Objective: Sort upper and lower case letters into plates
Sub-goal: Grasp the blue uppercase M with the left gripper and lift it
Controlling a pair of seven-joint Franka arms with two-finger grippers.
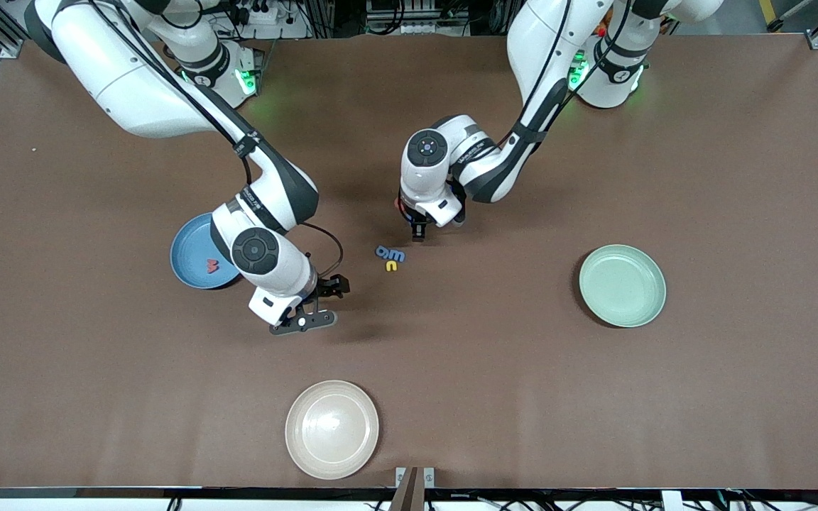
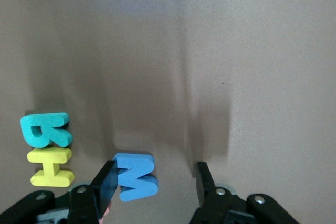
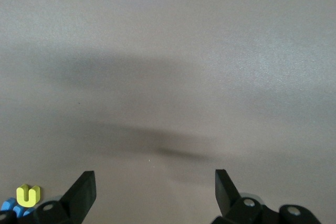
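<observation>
My left gripper [image 1: 417,233] hangs low over the middle of the table, its jaws apart. In the left wrist view a blue letter [image 2: 135,177] lies flat against one finger [image 2: 105,182], clear of the other. A teal letter [image 2: 46,129] and a yellow letter [image 2: 51,167] lie beside it. Three more letters, teal-blue [image 1: 383,250], blue [image 1: 398,255] and yellow [image 1: 392,266], lie nearer the front camera. A red letter [image 1: 211,266] lies in the blue plate [image 1: 185,259]. The mint plate [image 1: 622,285] holds nothing. My right gripper [image 1: 324,301] stands open over bare table beside the blue plate.
A cream-white plate [image 1: 331,429] sits near the table's front edge. A small red thing [image 1: 398,206] shows beside the left hand. The right arm's wrist covers part of the blue plate.
</observation>
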